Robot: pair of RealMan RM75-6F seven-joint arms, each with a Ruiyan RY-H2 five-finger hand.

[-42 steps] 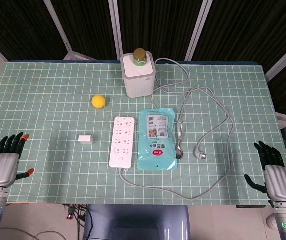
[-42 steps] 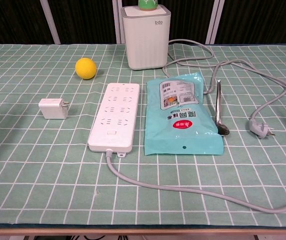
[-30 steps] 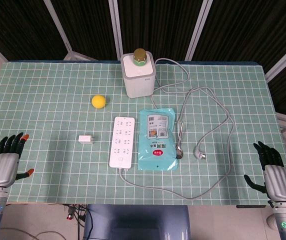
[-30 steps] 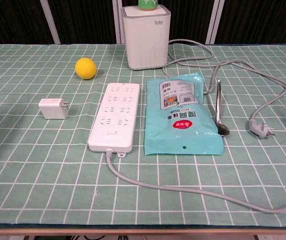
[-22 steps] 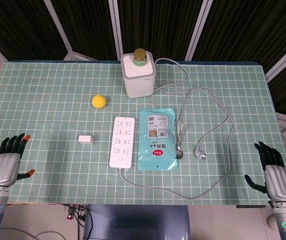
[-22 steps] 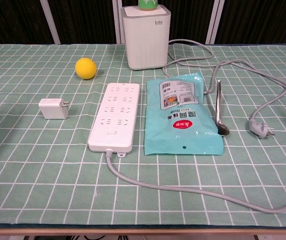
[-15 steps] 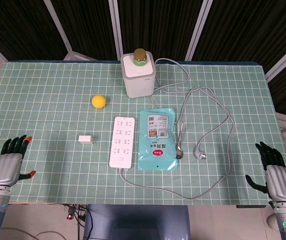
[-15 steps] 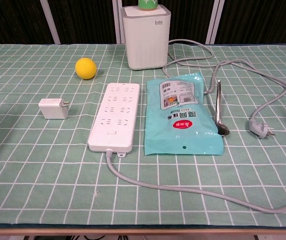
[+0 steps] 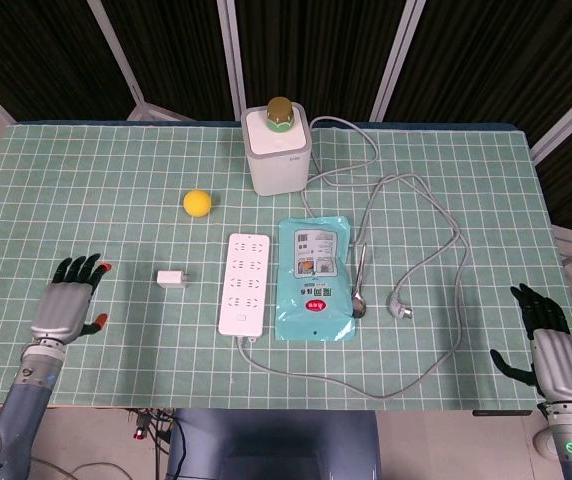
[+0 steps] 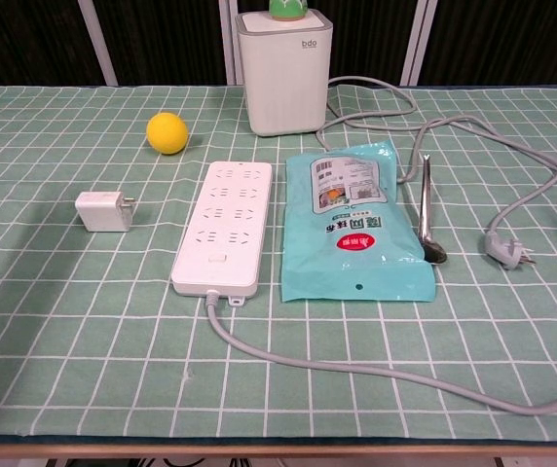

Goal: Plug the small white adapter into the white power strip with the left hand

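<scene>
While the left hand (image 9: 63,305) hovers empty with fingers spread, left of the small white adapter (image 9: 172,279), 1 white power strip (image 9: 245,283) lies just right of it, nothing between. Beyond sit 1 teal pouch (image 9: 314,277), 1 spoon (image 9: 358,285) and 1 yellow ball (image 9: 198,203). The right hand (image 9: 551,350) (at the table's edge) seems spread too.

Setting: dark-panelled bay

Worktop (image 9: 86,180) under a green cloth gridded in white, dark edging at its far side. Behind it, black panels (image 9: 306,50) split by pale metal uprights (image 9: 229,50). Pale floor at the corners. Even, soft light
</scene>
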